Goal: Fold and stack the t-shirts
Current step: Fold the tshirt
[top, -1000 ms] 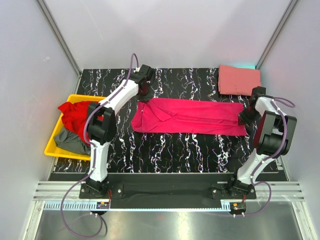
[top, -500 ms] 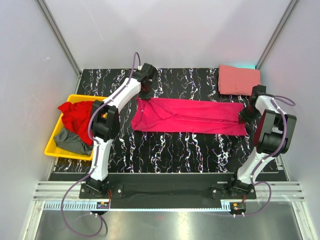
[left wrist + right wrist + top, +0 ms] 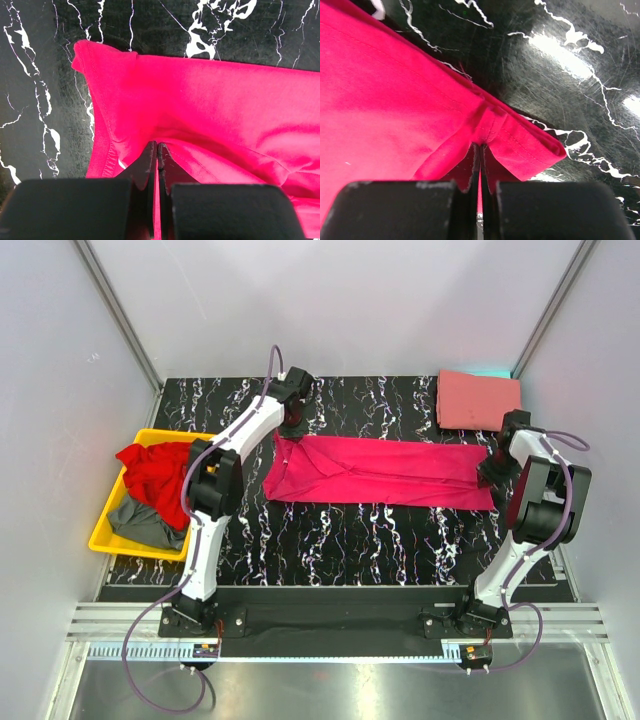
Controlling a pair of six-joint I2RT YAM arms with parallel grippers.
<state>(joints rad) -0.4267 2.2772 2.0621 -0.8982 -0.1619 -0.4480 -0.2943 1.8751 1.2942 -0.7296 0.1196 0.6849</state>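
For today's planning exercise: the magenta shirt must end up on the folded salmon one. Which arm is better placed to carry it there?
Probably right: the right claw is shut on the magenta shirt at the end nearest the salmon shirt; the left claw grips the opposite end.

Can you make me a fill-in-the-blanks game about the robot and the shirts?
The left gripper and right gripper each pinch the magenta t-shirt, so both are ____.
The red t-shirt lies in the ____ bin.
The folded salmon t-shirt sits at the far ____ corner of the table.
Missing words: shut, yellow, right.
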